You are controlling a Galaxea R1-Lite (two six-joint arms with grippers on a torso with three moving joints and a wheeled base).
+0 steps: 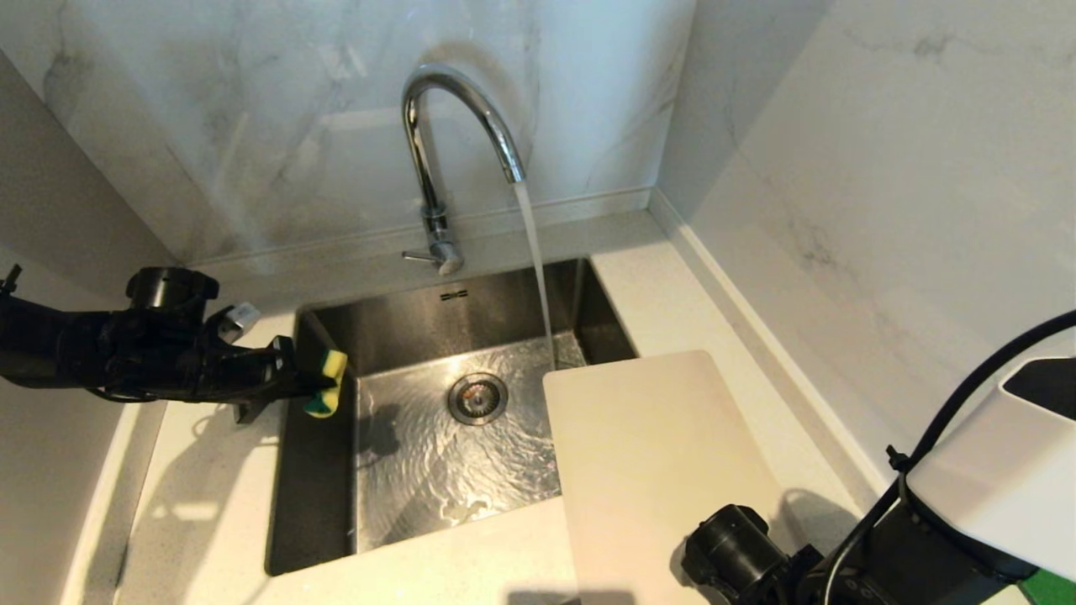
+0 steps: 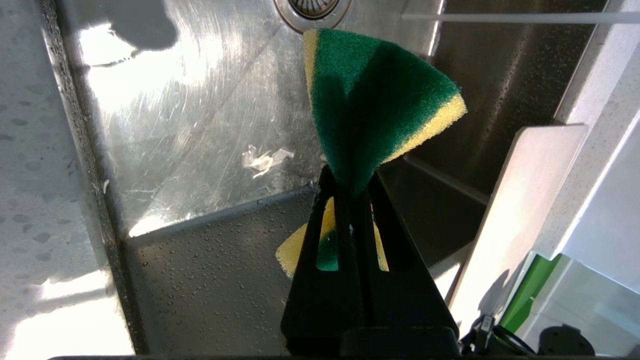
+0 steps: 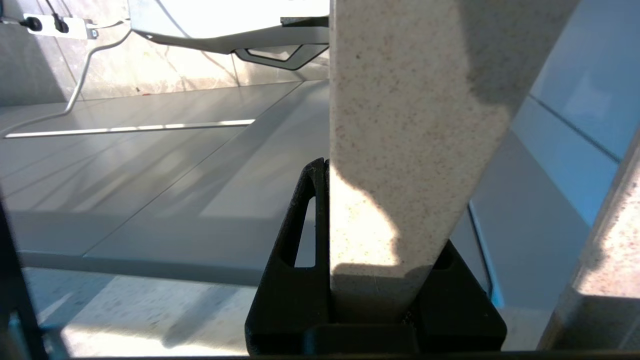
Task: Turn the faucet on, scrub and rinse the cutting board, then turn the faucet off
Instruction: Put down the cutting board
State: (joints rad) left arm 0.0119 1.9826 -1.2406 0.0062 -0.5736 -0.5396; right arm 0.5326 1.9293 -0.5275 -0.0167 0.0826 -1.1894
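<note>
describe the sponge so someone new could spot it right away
Find the steel sink under the running faucet. At its left rim, the left pincer is shut on the sponge, holding it over the basin. It is green on one face and yellow on the other, the only coloured thing over the basin; the cutting board opposite is plain off-white.
</note>
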